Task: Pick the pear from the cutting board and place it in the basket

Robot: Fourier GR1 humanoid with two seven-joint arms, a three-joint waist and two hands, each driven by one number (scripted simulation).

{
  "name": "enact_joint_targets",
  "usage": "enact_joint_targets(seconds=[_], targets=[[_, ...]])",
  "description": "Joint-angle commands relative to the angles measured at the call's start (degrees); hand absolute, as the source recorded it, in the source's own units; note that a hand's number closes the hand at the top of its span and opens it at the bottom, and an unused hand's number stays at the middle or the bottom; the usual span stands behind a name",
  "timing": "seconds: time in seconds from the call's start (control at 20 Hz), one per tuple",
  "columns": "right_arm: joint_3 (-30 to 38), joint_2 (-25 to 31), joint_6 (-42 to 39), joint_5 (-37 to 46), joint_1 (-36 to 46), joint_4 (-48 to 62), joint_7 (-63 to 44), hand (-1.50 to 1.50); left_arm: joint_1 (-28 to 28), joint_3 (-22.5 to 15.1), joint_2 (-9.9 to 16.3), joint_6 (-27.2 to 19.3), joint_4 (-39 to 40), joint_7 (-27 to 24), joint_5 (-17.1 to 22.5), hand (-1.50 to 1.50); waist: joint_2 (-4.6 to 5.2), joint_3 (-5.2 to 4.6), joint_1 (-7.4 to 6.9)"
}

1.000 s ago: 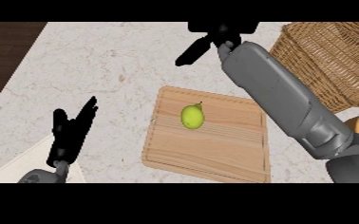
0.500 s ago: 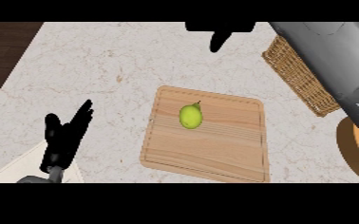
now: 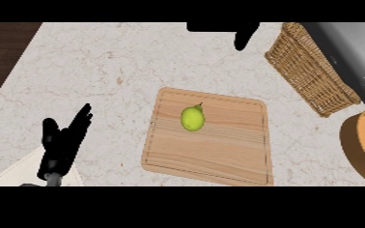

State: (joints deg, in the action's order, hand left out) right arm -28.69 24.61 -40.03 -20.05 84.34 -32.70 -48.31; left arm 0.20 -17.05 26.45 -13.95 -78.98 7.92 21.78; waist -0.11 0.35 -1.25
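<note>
Lying on the wooden cutting board [image 3: 214, 140], left of its middle, the green pear [image 3: 192, 118] is seen with its stem pointed toward one o'clock; nothing is touching it. The wicker basket [image 3: 308, 70] is found at two o'clock from the pear, well apart, tilted along the right side of the marble counter [image 3: 100, 72]. Bare counter lies between board and basket. The right hand [image 3: 242, 33] is shown at the top edge, at one o'clock from the pear, partly cut off; whether its fingers are spread cannot be told. The left hand [image 3: 63, 145] is seen at eight o'clock, fingers straight and slightly apart, holding nothing. An orange-brown object [image 3: 354, 142] is cut by the right edge.
</note>
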Motion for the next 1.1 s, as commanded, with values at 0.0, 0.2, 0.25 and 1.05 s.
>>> enact_joint_targets(seconds=[0.0, 0.2, 0.25, 1.05], targets=[[0.82, -1.41, -3.72, -0.86, 0.65, 1.28, -4.43, -1.5, 5.43, -0.65, 0.21, 0.71, 1.25, 1.76, 0.42, 0.0, 0.08, -0.39, 0.16], [0.41, -4.22, 0.04, 2.0, -0.78, 2.58, -1.42, -1.5, 3.45, -0.85, -2.78, 1.26, 4.28, -0.74, -0.63, 0.0, 0.41, -0.42, 0.27], [0.94, -6.46, 4.8, 1.69, -1.71, 0.58, -3.18, -1.5, 6.2, 0.6, 1.03, 2.41, 0.01, 1.29, 0.45, 0.0, -0.04, -0.37, 0.39], [-2.95, -14.24, 12.03, 11.4, -16.44, -5.42, 1.23, -1.5, 4.37, 1.5, -3.38, 2.52, 5.43, -0.12, -2.13, 0.0, 0.28, -0.41, 1.24]])
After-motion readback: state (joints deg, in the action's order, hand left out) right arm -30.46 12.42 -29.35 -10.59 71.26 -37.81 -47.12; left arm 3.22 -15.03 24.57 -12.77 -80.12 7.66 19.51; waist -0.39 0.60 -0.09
